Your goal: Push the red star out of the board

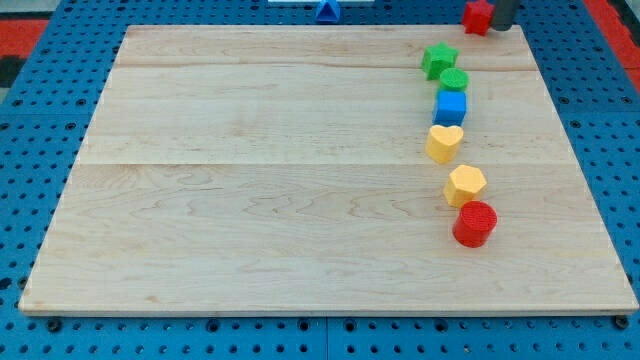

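Note:
The red star (477, 16) lies at the view's top right, right at the wooden board's top edge (300, 28). My tip (502, 28) stands right beside the star on its right, touching or nearly touching it. The rod runs up out of the view.
A column of blocks stands on the board's right: a green star (438, 59), a green round block (455, 80), a blue cube (451, 106), a yellow heart (444, 142), a yellow hexagon (465, 185) and a red round block (475, 223). A blue triangle (326, 11) lies beyond the top edge.

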Robot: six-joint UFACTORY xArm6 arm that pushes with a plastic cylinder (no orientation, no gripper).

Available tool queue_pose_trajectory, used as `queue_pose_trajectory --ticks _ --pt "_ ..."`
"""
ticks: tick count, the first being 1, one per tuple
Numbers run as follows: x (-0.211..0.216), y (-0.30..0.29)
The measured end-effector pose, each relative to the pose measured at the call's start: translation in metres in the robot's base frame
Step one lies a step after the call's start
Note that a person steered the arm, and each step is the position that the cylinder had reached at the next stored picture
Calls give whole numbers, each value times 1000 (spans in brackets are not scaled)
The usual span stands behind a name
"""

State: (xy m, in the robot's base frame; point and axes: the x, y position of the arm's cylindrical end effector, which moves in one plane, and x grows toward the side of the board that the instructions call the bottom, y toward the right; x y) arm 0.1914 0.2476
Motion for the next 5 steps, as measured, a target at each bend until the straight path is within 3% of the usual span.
queue_pose_trajectory --ticks 2,5 --pt "8 -181" --pt "9 -285"
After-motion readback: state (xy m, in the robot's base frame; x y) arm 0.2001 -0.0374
